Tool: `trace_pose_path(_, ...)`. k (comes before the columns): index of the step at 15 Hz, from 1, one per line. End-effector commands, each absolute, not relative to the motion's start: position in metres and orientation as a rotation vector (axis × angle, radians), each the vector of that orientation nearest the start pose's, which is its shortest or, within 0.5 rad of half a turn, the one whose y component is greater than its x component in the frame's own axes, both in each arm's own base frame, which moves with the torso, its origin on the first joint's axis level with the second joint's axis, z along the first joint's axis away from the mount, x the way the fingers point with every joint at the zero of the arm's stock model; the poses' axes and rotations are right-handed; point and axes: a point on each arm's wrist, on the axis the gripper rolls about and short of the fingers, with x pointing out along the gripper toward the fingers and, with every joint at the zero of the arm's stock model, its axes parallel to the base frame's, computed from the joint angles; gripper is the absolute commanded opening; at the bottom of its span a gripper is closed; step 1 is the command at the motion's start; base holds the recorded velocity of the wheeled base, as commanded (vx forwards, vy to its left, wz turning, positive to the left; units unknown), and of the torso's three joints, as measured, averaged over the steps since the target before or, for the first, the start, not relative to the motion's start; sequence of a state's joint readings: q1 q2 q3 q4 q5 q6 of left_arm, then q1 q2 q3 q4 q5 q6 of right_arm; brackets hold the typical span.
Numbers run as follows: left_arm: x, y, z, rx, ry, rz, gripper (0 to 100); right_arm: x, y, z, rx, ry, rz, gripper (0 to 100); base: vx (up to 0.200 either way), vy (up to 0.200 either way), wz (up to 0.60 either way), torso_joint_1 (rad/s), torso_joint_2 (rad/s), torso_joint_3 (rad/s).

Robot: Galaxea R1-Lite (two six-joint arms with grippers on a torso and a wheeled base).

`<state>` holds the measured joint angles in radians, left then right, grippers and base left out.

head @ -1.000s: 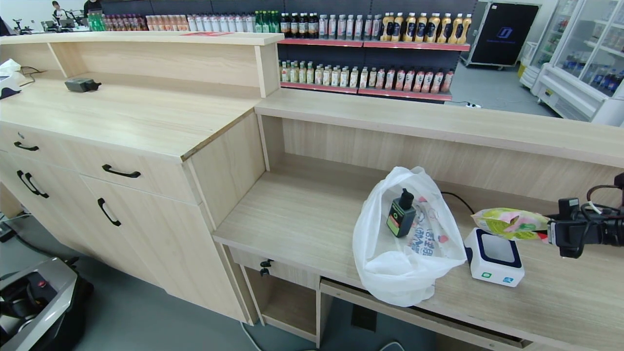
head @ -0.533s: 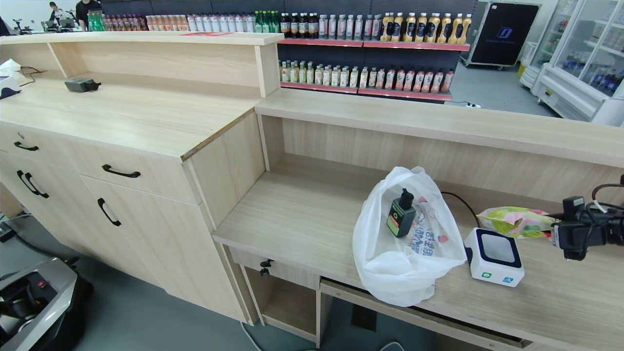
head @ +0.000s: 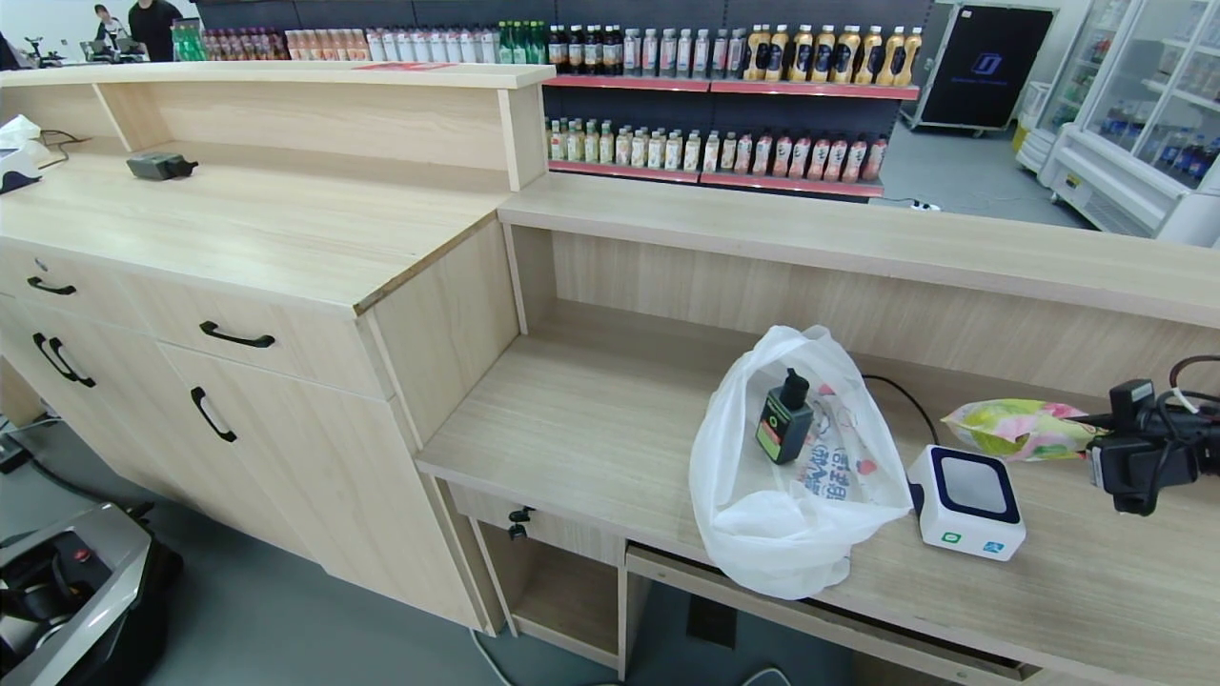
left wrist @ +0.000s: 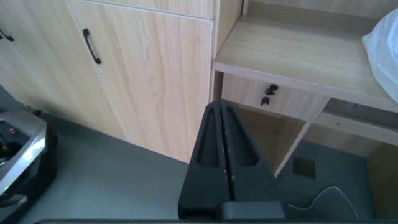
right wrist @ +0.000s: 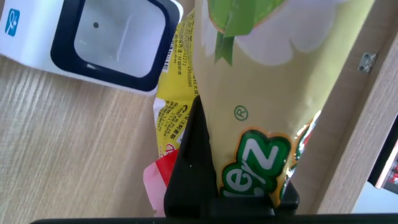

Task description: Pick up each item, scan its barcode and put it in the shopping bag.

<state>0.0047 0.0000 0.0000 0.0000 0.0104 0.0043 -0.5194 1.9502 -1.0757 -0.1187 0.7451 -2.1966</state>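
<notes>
Two tools: one idle, one busy.
Left tool [left wrist: 230, 155]: fingers pressed together on nothing, hanging low by the cabinet front, well apart from the goods.
Shopping bag [head: 796, 486]: standing open on the surface [head: 591, 419], a black bottle [head: 783, 419] already inside.
Scanner [head: 965, 500]: just beside the bag, window facing up.
Snack packet [head: 1020, 429]: held in the air just beyond the scanner, not over the window.
Right tool [head: 1085, 440]: clamped on the packet's end, holding it out level.
Step in hand: the scan, by my reading. The packet is lifted and not yet bagged.
Next move: bring the packet's barcode side over the window, then across to the bag's mouth and release.
</notes>
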Motion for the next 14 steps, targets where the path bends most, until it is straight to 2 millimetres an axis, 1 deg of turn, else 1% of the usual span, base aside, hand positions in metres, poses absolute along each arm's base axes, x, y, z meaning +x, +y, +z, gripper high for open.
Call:
trace_pose_path(1, -0.023, 0.0, 0.075, 0.005, 0.0, 0.015, 0, 0.308, -0.163, 0.13, -1.68, 0.108, 0.711, 0, 0.0, 0.0, 0.0, 0.0, 0.0, 0.0)
trace_pose_path(8, -0.023, 0.0, 0.075, 0.005, 0.0, 0.015, 0, 0.307, -0.16, 0.128, -1.679, 0.107, 0.724, 0, 0.0, 0.0, 0.0, 0.0, 0.0, 0.0)
trace_pose_path(11, -0.023, 0.0, 0.075, 0.005, 0.0, 0.015, 0, 0.304, -0.158, 0.132, -1.68, 0.102, 0.718, 0, 0.0, 0.0, 0.0, 0.0, 0.0, 0.0)
trace_pose_path(12, -0.023, 0.0, 0.075, 0.005, 0.0, 0.015, 0, 0.299, -0.152, 0.14, -1.649, 0.105, 0.711, 0, 0.0, 0.0, 0.0, 0.0, 0.0, 0.0)
trace_pose_path(13, -0.023, 0.0, 0.075, 0.005, 0.0, 0.015, 0, 0.285, -0.14, 0.161, -1.569, 0.117, 0.68, 0, 0.0, 0.0, 0.0, 0.0, 0.0, 0.0)
trace_pose_path(14, -0.023, 0.0, 0.075, 0.005, 0.0, 0.015, 0, 0.268, -0.129, 0.185, -1.444, 0.138, 0.618, 0, 0.0, 0.0, 0.0, 0.0, 0.0, 0.0)
